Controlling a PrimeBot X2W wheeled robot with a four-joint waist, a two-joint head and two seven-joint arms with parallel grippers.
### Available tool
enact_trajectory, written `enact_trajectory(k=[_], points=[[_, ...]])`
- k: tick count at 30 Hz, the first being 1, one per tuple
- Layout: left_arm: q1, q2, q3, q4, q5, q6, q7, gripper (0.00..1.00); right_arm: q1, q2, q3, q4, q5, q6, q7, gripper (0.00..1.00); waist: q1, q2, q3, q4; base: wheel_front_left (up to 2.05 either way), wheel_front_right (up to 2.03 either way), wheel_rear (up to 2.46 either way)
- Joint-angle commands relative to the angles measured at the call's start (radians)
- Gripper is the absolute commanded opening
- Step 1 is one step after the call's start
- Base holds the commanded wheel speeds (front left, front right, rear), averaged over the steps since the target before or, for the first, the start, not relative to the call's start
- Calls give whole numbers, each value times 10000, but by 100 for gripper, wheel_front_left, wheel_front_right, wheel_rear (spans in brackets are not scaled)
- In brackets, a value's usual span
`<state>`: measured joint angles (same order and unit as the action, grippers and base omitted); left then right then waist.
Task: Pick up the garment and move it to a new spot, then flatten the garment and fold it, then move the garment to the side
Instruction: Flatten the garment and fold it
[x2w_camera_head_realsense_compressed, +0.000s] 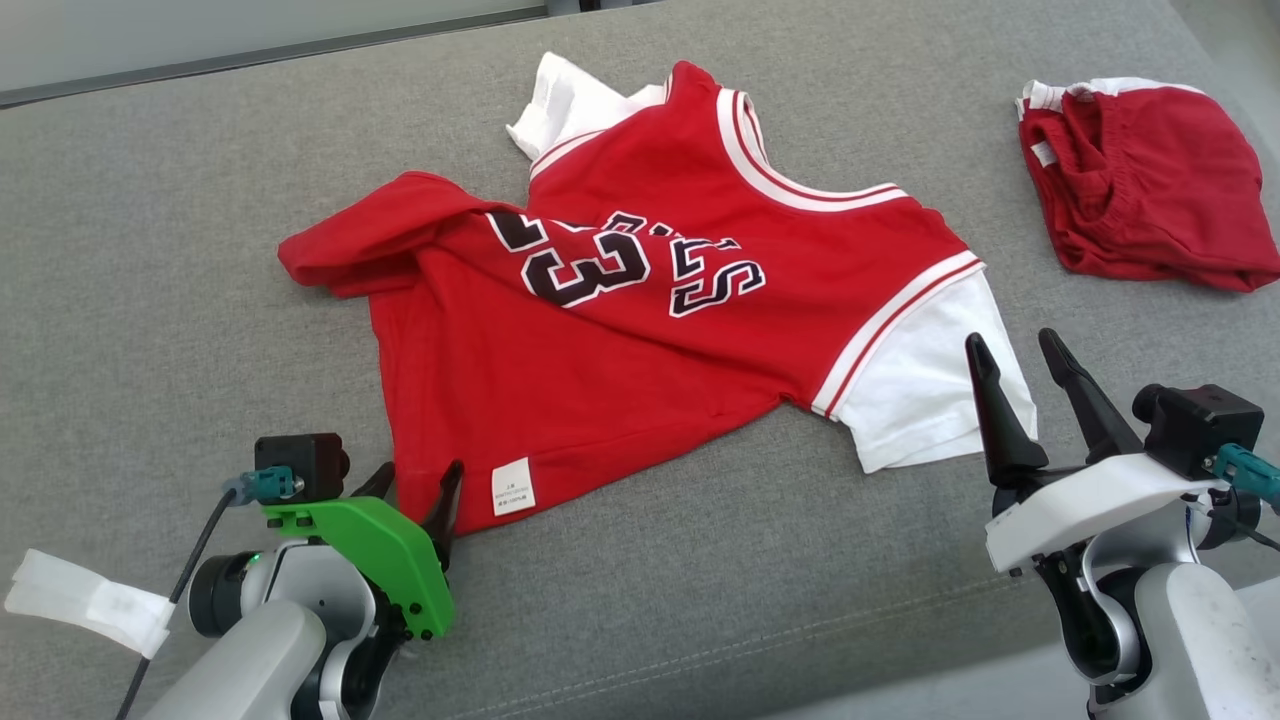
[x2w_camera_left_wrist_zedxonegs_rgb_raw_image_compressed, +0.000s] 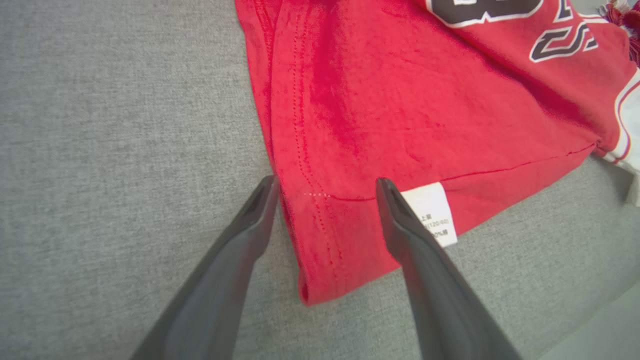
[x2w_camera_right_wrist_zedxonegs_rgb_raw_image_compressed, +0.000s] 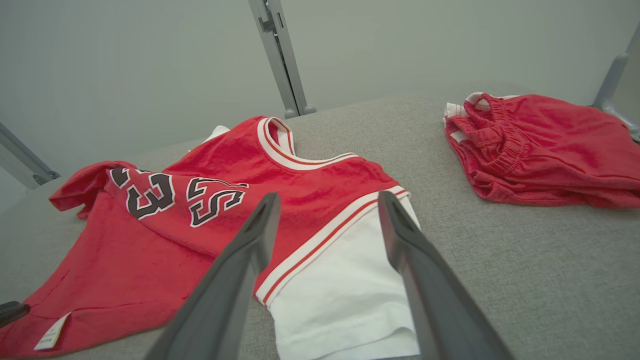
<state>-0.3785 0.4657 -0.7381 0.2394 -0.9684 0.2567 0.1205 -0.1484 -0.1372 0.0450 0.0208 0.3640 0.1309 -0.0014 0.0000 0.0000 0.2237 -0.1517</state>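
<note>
Left end effector (x2w_camera_head_realsense_compressed: 420, 470) (agape), jersey (x2w_camera_head_realsense_compressed: 640, 330), shorts (x2w_camera_head_realsense_compressed: 1150, 190)

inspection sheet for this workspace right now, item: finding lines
surface: grey fabric surface, flat
job's things: red jersey spread number side up, rumpled, left corner folded over, care label showing
clutter: red shorts bunched at the far right, apart from the jersey
grippers: left gripper open, astride the jersey's near hem corner; right gripper open, empty, by the white sleeve
cables: black cable at the left wrist camera
surroundings: pale wall, metal posts behind
</note>
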Motion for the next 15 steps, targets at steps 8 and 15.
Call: enact_trajectory(k=[8, 15], points=[[217, -92, -72, 208, 14, 79, -32, 100, -12, 54, -102, 17, -69, -5, -93, 100, 0, 0, 28, -78, 0, 0, 0], [296, 8, -159, -135, 144, 212, -48, 84, 28, 85, -135, 4, -71, -5, -110, 100, 0, 0, 38, -60, 0, 0, 0]])
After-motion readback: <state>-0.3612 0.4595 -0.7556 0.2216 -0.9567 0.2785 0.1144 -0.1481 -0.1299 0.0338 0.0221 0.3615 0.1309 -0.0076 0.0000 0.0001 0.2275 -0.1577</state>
